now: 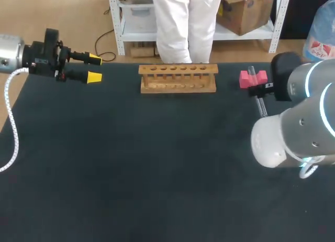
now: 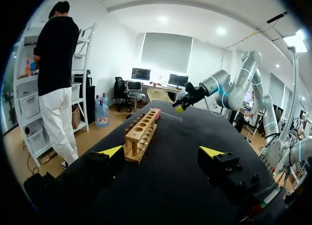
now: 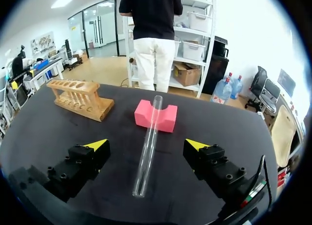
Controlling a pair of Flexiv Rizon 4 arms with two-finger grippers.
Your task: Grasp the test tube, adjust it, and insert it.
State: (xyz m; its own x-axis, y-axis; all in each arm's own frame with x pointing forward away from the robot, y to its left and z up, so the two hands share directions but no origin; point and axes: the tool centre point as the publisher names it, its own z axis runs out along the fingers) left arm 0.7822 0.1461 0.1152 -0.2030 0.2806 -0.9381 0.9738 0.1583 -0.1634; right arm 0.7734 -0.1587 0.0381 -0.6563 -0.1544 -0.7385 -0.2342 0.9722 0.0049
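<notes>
Right tool [image 3: 146,145] has its fingers wide apart, not touching the clear glass test tube [image 3: 151,123] between them. The tube lies on the black table [image 3: 63,130], far end on a pink foam block [image 3: 168,119]. Wooden tube rack [image 3: 80,98] beyond looks empty and the left tool [image 1: 93,68] is gaping too, so grasp, adjust and insert are all left.

A clear glass test tube [image 3: 147,149] is lying tilted at far right, one end resting on a pink block [image 3: 168,119]; the wooden rack [image 1: 178,78] is standing far centre.

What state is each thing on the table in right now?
Test tube: lying tilted, one end resting on the pink block, ungripped.
Wooden rack: upright, holes empty.
Left gripper: open, holding nothing.
Right gripper: open, tube between its fingers.
</notes>
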